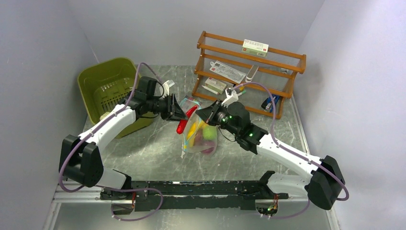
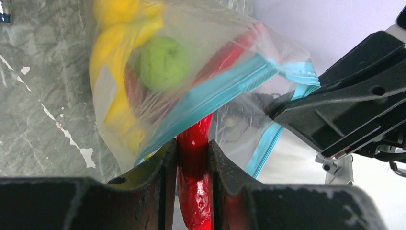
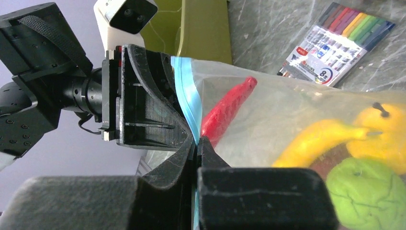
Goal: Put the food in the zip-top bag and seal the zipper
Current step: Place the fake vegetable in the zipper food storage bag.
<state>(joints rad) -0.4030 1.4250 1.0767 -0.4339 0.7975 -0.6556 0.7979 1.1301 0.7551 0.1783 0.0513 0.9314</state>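
Zip-top bag point(image 1: 201, 139) — midway between the desk's side edges, food point(image 2: 163, 62) inside; I see right gripper point(image 3: 196, 143) pinching its zipper point(image 3: 184, 91), left gripper point(image 2: 193, 148) clamping red chili point(image 2: 194, 191).

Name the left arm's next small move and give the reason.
Probably ease the red plastic chili deeper into the clear zip-top bag, then open the left fingers. They are shut on the chili, whose tip is already past the teal-blue zipper strip, while the right fingers pinch that strip.
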